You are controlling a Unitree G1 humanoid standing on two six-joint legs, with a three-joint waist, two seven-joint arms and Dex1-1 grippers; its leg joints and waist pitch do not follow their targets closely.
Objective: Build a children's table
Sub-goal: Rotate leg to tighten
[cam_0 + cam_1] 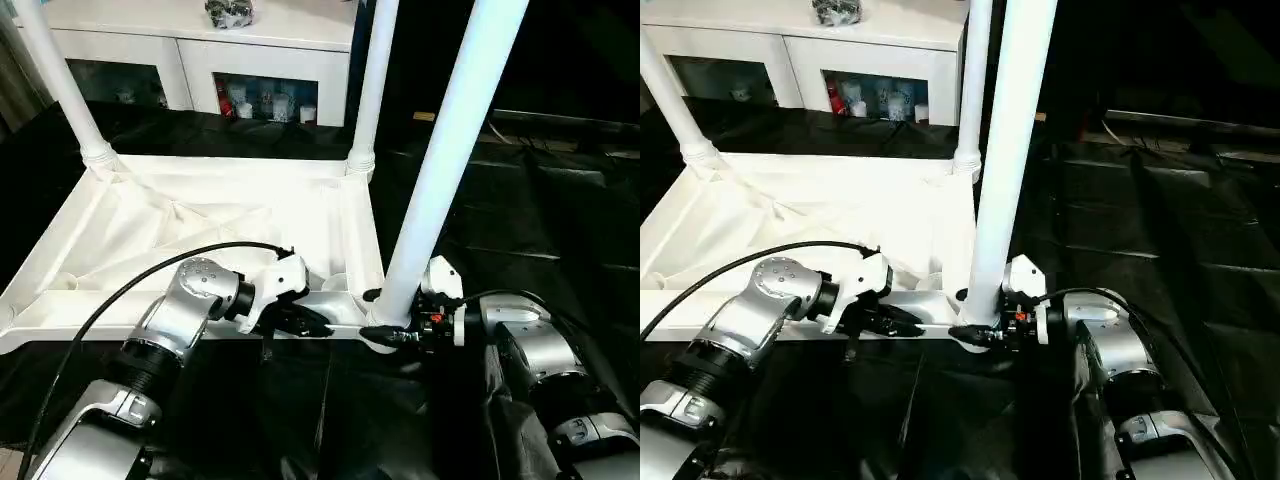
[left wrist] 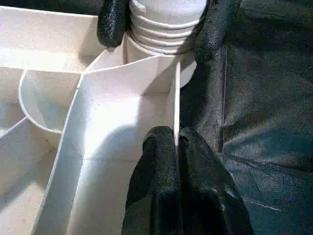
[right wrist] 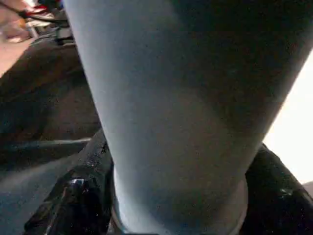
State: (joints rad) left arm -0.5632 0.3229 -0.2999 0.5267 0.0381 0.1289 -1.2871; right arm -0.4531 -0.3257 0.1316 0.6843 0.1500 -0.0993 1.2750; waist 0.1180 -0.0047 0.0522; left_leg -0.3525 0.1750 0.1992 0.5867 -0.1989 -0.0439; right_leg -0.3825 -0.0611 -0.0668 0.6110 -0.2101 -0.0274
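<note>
A white table top [image 1: 200, 225] lies upside down on a black sheet [image 1: 520, 220], ribbed underside facing up, filling the left and centre of the head views. Three white legs stand upright in its corner sockets. The far left leg [image 1: 60, 80] rises at about 10 o'clock, the far right leg [image 1: 372, 90] at about 12 o'clock, and the near right leg [image 1: 450, 150] stands at the near right corner, leaning slightly to the right.

The right gripper [image 1: 385, 320] reaches in from 4 o'clock and is clamped around the base of the near right leg, one black finger on each side, just above the socket. In the left wrist view its fingers [image 2: 112, 24] flank the leg's ribbed end [image 2: 164, 24] where it enters the socket.

The left gripper [image 2: 177, 142] comes in from 7 o'clock and pinches the thin near rim [image 2: 176, 107] of the top between its closed fingers, just left of that corner.

At 11 o'clock, beyond the top, stands a white cabinet [image 1: 200, 45] with glass doors; small jars and bottles [image 1: 265, 103] sit behind the glass, and a dark, glittery object [image 1: 229, 12] rests on it.
</note>
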